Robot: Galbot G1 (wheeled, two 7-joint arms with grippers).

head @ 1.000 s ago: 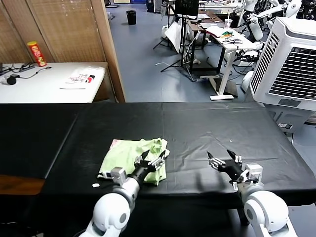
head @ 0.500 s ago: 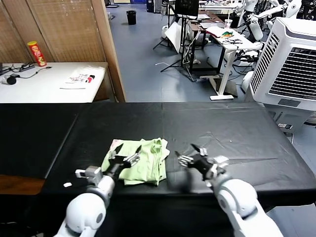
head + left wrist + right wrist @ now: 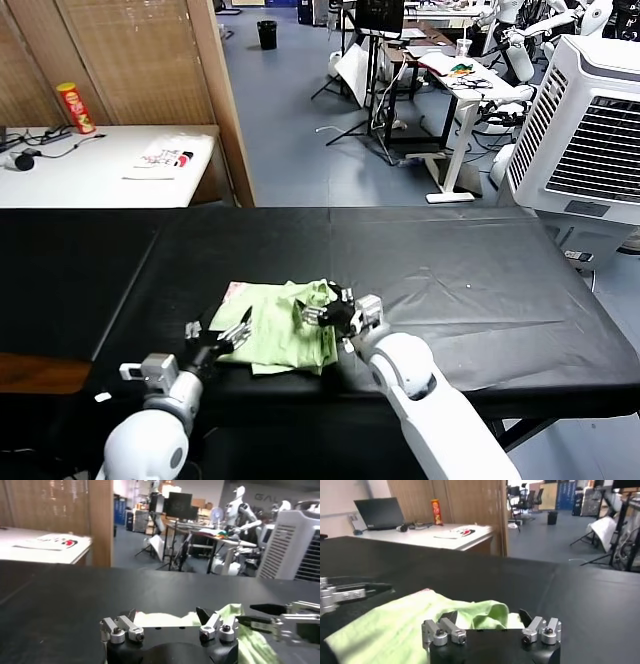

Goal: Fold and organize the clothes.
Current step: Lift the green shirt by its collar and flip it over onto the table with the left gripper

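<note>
**Two hands flank a rumpled green shirt**

The pale green shirt (image 3: pixel 283 328) lies bunched near the front edge of the black desk (image 3: pixel 450 270), a pink-printed corner showing at its far left. The left hand (image 3: pixel 222 339), fingers spread wide, sits at the shirt's left edge. The right hand (image 3: pixel 322 309), also wide open, rests at its right edge, holding nothing.
</note>
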